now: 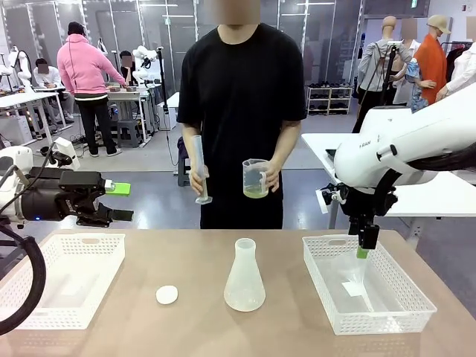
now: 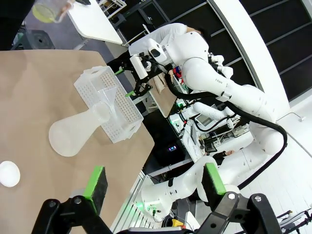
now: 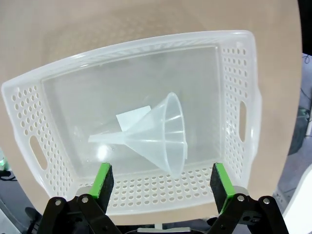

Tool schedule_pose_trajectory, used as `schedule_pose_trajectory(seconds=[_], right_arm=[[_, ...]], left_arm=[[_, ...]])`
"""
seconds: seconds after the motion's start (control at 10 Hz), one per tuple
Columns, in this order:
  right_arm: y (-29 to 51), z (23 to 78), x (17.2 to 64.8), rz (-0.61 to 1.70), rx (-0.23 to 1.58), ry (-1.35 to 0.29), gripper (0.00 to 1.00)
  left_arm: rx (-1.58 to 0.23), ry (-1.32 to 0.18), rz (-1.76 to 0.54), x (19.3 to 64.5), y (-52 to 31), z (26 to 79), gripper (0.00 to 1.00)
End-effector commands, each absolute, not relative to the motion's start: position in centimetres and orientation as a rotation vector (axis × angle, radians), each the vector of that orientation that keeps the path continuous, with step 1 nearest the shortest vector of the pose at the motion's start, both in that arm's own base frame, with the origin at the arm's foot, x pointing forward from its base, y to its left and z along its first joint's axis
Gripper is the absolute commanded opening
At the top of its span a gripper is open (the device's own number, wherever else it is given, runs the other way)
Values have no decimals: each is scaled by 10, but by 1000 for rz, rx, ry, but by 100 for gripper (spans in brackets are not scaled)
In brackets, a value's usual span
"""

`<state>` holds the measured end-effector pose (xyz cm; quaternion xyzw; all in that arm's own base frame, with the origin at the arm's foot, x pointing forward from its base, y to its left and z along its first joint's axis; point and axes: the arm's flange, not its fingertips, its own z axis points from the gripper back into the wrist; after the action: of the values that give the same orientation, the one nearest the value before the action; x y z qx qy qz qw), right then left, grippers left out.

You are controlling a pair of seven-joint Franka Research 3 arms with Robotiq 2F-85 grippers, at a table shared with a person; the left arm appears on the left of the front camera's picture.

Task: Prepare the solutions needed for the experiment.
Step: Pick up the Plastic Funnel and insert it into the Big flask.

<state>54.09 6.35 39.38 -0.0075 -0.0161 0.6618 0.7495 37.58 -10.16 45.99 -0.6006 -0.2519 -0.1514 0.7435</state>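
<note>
Front view: a person (image 1: pixel 242 89) in a black T-shirt stands at the far side of the tan table (image 1: pixel 297 335), holding a clear handled measuring jug (image 1: pixel 255 172) and a tall clear graduated cylinder (image 1: pixel 198 167). The pale yellow-green solution (image 1: pixel 255 192) lies in the bottom of the jug, held up beyond the table's far edge. A frosted translucent conical flask (image 1: pixel 244 277) stands upright mid-table, with a small white round disc (image 1: pixel 166 294) near it on the robot's left. The left gripper (image 1: pixel 119 201) hovers level on the robot's left, higher than a white perforated plastic basket (image 1: pixel 82 239), fingers spread and holding nothing. The right gripper (image 1: pixel 362 249) points down over a second white perforated basket (image 1: pixel 416 301), fingers spread wide above a clear plastic funnel (image 3: pixel 161 134) lying on its side beside a white paper slip (image 3: pixel 131 118).
</note>
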Motion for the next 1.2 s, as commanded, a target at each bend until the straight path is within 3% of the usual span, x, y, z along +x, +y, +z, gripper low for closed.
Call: schedule_pose_trajectory(seconds=[0.0, 0.5, 0.6, 0.7, 1.0, 1.1], right_arm=[[58, 383, 552, 1470, 29, 3, 100], [57, 358, 560, 1511, 85, 55, 100], [56, 357, 560, 1513, 106, 36, 86], [55, 356, 561, 1505, 106, 53, 80], [56, 354, 562, 1504, 125, 64, 46], [56, 354, 562, 1505, 123, 69, 40]], left_arm=[[-1315, -535, -335, 374, -103, 461, 100], [-1315, -535, -335, 374, -103, 461, 100], [-1315, -535, -335, 374, -103, 461, 100], [-1315, -535, -335, 374, -103, 461, 100], [-1315, -535, -335, 374, -103, 461, 100], [-1315, -535, -335, 374, -103, 461, 100]])
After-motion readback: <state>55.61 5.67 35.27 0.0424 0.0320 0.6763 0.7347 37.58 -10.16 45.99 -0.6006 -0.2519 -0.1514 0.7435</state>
